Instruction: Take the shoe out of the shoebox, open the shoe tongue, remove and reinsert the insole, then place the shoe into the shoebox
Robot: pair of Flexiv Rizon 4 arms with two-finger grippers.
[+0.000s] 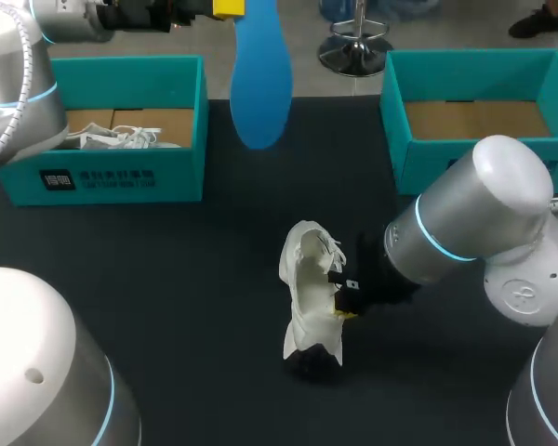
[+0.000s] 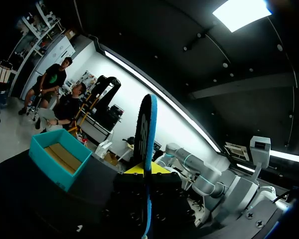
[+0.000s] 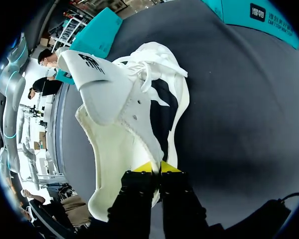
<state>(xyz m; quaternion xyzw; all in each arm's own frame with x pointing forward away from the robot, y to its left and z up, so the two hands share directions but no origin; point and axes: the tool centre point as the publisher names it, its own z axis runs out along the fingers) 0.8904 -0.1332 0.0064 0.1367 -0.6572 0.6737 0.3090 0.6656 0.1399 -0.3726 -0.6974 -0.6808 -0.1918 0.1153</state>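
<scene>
Plainly the white shoe (image 1: 307, 288) gapes, right gripper (image 3: 155, 167) pinching its collar; left gripper (image 2: 147, 170) clamps the blue insole (image 1: 260, 84).

Jaws pinched, left arm (image 1: 11, 85) aloft

The surface (image 1: 167, 288) lies open across its left half; the left shoebox (image 1: 121, 177) fills the far left corner, the right shoebox (image 1: 418, 158) the far right. Between them the blue insole (image 1: 260, 84) hangs from the left claw (image 2: 147, 169) over the far edge. Mid-surface stands the white shoe (image 1: 307, 297), the right arm (image 1: 474, 223) crowding its right side.
</scene>
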